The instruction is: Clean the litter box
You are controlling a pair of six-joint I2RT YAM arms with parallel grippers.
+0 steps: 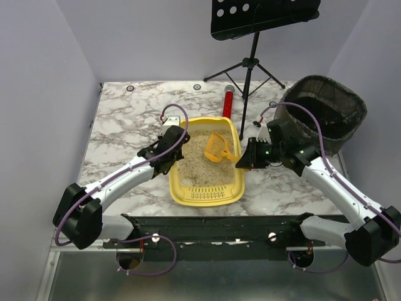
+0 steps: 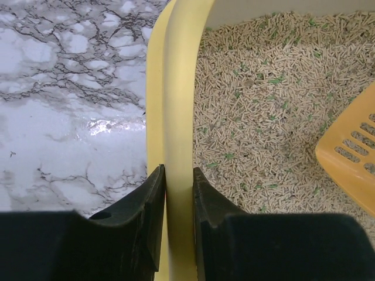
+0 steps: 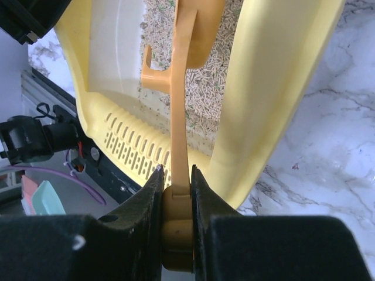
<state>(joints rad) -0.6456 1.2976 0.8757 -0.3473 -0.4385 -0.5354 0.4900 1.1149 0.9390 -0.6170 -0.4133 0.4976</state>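
The yellow litter box [image 1: 207, 197] lies at the table's middle, holding beige pellet litter [image 1: 198, 166]. My left gripper [image 1: 177, 149] is shut on its left wall: in the left wrist view the fingers [image 2: 153, 193] pinch the yellow rim [image 2: 179, 88], one outside and one over the litter [image 2: 263, 105]. My right gripper [image 1: 241, 163] is shut on the handle of the orange slotted scoop [image 1: 216, 148], whose head is held over the litter. The right wrist view shows the gripper [image 3: 176, 170] clamping the scoop handle [image 3: 179, 117] beside the box's right wall [image 3: 275, 88]. The scoop's edge [image 2: 351, 152] shows at right.
A black mesh bin [image 1: 326, 113] with a dark liner stands at the back right. A black music stand [image 1: 250, 63] rises behind the box, with a red cylinder [image 1: 229, 103] lying near its foot. The white marble tabletop [image 1: 119, 132] stretches to the left.
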